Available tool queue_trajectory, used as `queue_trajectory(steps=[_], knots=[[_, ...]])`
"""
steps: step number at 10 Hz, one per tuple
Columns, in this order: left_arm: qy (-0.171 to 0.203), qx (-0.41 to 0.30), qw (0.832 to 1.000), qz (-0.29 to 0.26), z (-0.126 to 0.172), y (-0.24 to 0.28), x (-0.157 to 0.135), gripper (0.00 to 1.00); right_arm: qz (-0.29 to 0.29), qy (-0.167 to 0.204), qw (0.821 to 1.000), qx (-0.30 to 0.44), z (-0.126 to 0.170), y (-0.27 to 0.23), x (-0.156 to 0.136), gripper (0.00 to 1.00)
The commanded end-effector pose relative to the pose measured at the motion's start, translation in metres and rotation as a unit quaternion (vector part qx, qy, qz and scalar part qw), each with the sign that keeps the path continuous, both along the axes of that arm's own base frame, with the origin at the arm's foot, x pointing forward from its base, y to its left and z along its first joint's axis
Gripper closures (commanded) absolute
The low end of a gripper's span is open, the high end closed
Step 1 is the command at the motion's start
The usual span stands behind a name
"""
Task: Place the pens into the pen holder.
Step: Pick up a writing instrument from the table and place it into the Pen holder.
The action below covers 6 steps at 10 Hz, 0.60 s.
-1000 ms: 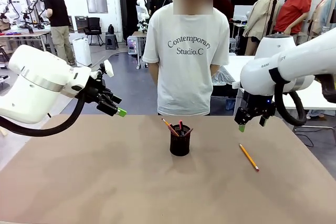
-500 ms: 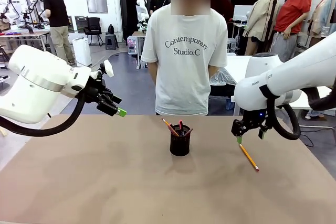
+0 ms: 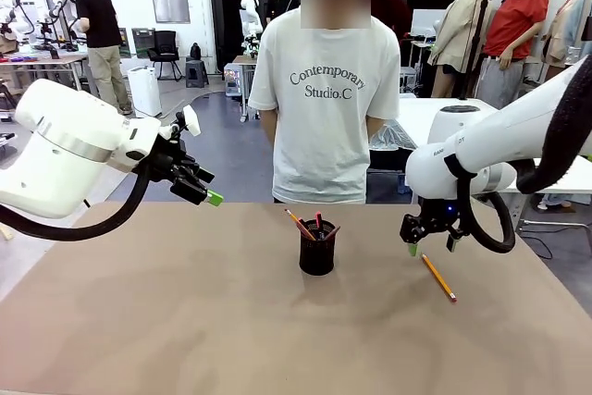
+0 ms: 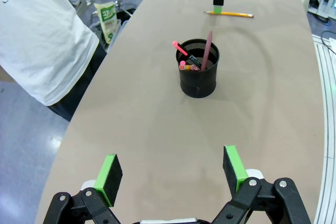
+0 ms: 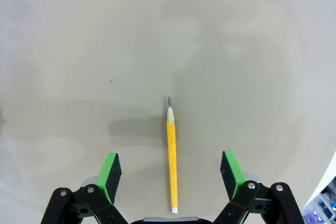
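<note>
The black mesh pen holder (image 3: pixel 316 254) stands mid-table, with a pinkish-red pencil (image 3: pixel 299 224) and a black pen with red ends (image 3: pixel 319 222) sticking out of it; the holder (image 4: pixel 198 75) also appears in the left wrist view. A yellow-orange pencil (image 3: pixel 438 277) lies flat on the table to its right. My right gripper (image 3: pixel 427 245) hangs open just above the pencil's far end; the pencil (image 5: pixel 171 157) lies between the spread fingers (image 5: pixel 109 176). My left gripper (image 3: pixel 205 191) is open, held off the table's far left edge.
A person in a white T-shirt (image 3: pixel 326 90) stands at the far side, hands behind the back. The brown table (image 3: pixel 185 321) is bare around the holder. Its right edge (image 3: pixel 546 275) is near the pencil.
My right gripper has come down and slightly left, from well above the table to just over the yellow pencil's far end. The left arm has stayed still.
</note>
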State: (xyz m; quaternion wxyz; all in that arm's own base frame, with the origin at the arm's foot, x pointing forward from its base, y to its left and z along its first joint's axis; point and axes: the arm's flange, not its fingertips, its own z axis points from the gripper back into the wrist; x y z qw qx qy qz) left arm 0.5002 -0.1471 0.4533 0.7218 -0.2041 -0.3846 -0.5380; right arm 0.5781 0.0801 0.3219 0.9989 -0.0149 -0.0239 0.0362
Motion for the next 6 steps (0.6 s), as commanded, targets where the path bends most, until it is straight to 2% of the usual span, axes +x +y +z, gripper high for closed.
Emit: queue_trajectory(steps=[1, 3, 5, 6], knots=[[0.001, 0.001, 1.0, 0.005, 0.001, 0.001, -0.001, 0.0, -0.018, -0.005, 1.0, 0.01, -0.005, 0.002, 0.009, 0.0], [0.001, 0.001, 1.0, 0.005, 0.001, 0.001, -0.001, 0.0, -0.022, 0.002, 1.0, 0.011, -0.011, 0.003, 0.01, 0.0], [0.001, 0.001, 1.0, 0.005, 0.001, 0.001, -0.001, 0.0, -0.012, -0.007, 1.0, 0.028, 0.004, 0.001, 0.007, 0.0], [0.001, 0.001, 1.0, 0.005, 0.001, 0.001, -0.001, 0.0, -0.007, 0.008, 1.0, 0.006, -0.013, 0.001, 0.003, 0.0]])
